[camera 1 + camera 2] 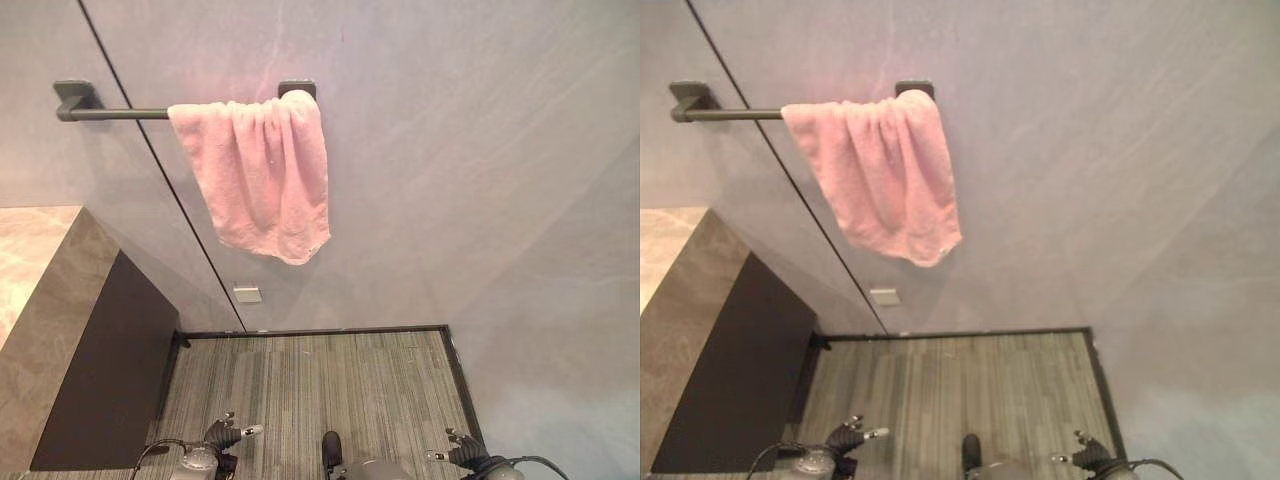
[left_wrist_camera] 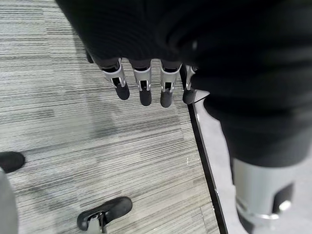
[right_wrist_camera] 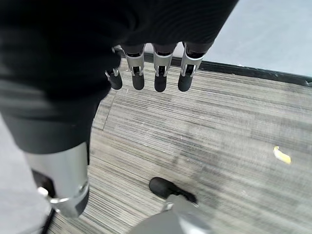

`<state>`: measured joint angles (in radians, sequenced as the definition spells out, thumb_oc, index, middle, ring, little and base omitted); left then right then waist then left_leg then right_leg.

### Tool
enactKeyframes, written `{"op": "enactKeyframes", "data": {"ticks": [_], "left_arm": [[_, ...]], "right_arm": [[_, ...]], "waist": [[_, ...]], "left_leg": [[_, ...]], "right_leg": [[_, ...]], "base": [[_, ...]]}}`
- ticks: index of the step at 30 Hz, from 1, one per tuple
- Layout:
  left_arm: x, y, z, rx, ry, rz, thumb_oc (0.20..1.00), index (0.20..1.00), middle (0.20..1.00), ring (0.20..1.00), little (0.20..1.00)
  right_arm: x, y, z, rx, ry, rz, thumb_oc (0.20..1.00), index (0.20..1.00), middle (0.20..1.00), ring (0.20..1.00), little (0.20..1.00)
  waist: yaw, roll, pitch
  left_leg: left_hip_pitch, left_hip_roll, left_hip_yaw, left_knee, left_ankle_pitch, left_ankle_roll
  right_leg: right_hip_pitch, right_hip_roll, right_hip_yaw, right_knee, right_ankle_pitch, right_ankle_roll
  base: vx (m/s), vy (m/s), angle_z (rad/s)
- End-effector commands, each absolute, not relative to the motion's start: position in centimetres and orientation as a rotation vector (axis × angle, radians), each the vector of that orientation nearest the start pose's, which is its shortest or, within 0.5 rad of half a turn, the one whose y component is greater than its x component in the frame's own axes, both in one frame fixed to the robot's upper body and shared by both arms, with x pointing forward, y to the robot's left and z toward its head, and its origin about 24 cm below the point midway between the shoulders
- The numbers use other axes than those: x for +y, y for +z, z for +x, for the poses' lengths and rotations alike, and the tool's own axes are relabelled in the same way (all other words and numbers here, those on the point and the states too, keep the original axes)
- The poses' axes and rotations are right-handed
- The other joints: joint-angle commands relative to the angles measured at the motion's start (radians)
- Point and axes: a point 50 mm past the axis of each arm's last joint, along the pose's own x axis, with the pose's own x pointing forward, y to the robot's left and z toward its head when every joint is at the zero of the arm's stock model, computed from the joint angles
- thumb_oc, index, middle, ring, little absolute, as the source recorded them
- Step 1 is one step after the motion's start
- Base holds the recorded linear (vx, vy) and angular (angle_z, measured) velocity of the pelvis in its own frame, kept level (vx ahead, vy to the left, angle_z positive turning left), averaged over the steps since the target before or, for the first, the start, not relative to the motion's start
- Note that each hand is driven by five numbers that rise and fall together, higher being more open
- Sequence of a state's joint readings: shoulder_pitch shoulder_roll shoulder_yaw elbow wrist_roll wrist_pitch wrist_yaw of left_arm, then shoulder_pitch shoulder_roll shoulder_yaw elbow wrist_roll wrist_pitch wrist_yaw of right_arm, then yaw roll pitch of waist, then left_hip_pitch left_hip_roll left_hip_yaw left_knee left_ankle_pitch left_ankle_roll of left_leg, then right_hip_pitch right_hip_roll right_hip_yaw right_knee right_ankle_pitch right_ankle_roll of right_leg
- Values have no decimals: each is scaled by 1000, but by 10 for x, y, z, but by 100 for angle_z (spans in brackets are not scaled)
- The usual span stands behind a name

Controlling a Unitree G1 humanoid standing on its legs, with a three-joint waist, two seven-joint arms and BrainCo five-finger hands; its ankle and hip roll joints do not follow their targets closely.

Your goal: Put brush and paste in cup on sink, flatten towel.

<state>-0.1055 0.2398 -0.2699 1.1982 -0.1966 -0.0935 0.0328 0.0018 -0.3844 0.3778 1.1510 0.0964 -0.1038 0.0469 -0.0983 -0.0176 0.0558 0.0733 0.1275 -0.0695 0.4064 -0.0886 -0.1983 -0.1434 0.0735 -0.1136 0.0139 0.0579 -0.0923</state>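
- Left eye view: a pink towel (image 1: pixel 262 175) hangs bunched at the right end of a dark wall rail (image 1: pixel 110 113), gathered into folds and drooping to a low corner on the right, so by my reading the flattening is not done. A stone-topped counter (image 1: pixel 40 290) with a dark front runs along the left; no cup, brush or paste can be seen on the part in frame, so I cannot judge that half of the task. The left hand (image 1: pixel 228 435) and right hand (image 1: pixel 462 452) hang low near the striped floor (image 1: pixel 320 385), well apart from the towel.
- Right eye view: same scene; the towel covers only the right stretch of the rail, the left stretch bare. A small pale wall plate (image 1: pixel 884 296) sits below the towel near the floor.
- Left wrist view: the left hand's fingers (image 2: pixel 142 87) hang straight and relaxed over the floor, holding nothing.
- Right wrist view: the right hand's fingers (image 3: pixel 158 78) likewise hang straight, empty. A small yellowish scrap (image 3: pixel 282 155) lies on the floor.
- What seems left: both hands must rise to the rail and spread the towel along it.
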Motion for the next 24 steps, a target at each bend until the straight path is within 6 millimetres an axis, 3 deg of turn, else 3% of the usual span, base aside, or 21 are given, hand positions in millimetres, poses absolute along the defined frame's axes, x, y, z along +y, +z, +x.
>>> {"op": "enactKeyframes", "data": {"ticks": [1,2,5,6,10,11,14,15,17,20,23,24], "left_arm": [[237,-138,154,971,60,279,1000,1000,1000,1000,1000],[236,-136,160,960,55,287,1000,1000,1000,1000,1000],[236,-136,161,958,54,296,1000,1000,1000,1000,1000],[237,-135,162,953,57,310,1000,1000,1000,1000,1000],[239,-135,160,951,68,308,1000,1000,1000,1000,1000],[239,-136,159,954,64,313,1000,1000,1000,1000,1000],[239,-135,159,943,41,329,1000,1000,1000,1000,1000],[240,-133,162,928,21,352,1000,1000,1000,1000,1000],[241,-131,163,919,20,354,1000,1000,1000,1000,1000],[246,-125,170,879,38,351,1000,1000,1000,1000,1000],[247,-124,169,878,37,349,1000,1000,1000,1000,1000],[247,-125,167,881,32,354,1000,1000,1000,1000,1000]], "right_arm": [[-263,-147,95,1135,136,-497,1000,1000,1000,1000,1000],[-265,-148,92,1150,123,-503,1000,1000,1000,1000,1000],[-267,-149,89,1164,118,-513,1000,1000,1000,1000,1000],[-271,-149,83,1186,131,-564,1000,1000,1000,1000,1000],[-275,-148,82,1197,122,-580,1000,1000,1000,1000,1000],[-277,-148,80,1204,124,-583,1000,1000,1000,1000,1000],[-277,-148,83,1202,155,-606,1000,1000,1000,1000,1000],[-276,-147,85,1191,157,-620,1000,1000,1000,1000,1000],[-276,-147,89,1180,154,-622,1000,1000,1000,1000,1000],[-265,-141,113,1075,181,-624,1000,1000,1000,1000,1000],[-259,-139,120,1035,206,-624,1000,1000,1000,1000,1000],[-257,-139,119,1028,213,-623,1000,1000,1000,1000,1000]], "waist": [[-28,-30,33],[-37,-38,35],[-31,-49,36],[-15,-35,46],[-7,-17,51],[-3,-10,52],[11,-11,45],[11,-17,42],[15,-18,43],[15,-12,53],[13,-7,60],[12,-2,63]], "left_leg": [[-28,-110,132,-104,72,106],[-75,-68,200,-192,43,128],[-137,-40,218,-268,23,137],[-256,52,217,-375,179,98],[-279,102,229,-469,256,74],[-275,104,228,-453,270,71],[-292,45,170,-324,187,96],[-297,5,181,-269,139,120],[-292,-11,192,-256,118,134],[-251,-42,230,-272,86,170],[-224,-53,236,-287,81,182],[-217,-60,238,-290,77,186]], "right_leg": [[-24,-35,46,105,-53,148],[-12,-62,37,97,-64,161],[9,-88,39,85,-76,173],[51,-106,56,80,-99,184],[96,-123,89,88,-126,196],[110,-133,101,95,-133,202],[130,-181,138,130,-143,228],[130,-214,154,145,-128,245],[114,-233,163,165,-107,254],[44,-278,152,247,8,254],[22,-264,137,292,22,247],[18,-238,131,310,5,246]], "base": [[128,29,17],[97,46,22],[166,151,69],[312,343,61],[223,265,-12],[261,353,-96],[227,396,-92],[223,462,-82],[109,284,-34],[79,330,-28],[60,190,-42],[97,213,-8]]}}
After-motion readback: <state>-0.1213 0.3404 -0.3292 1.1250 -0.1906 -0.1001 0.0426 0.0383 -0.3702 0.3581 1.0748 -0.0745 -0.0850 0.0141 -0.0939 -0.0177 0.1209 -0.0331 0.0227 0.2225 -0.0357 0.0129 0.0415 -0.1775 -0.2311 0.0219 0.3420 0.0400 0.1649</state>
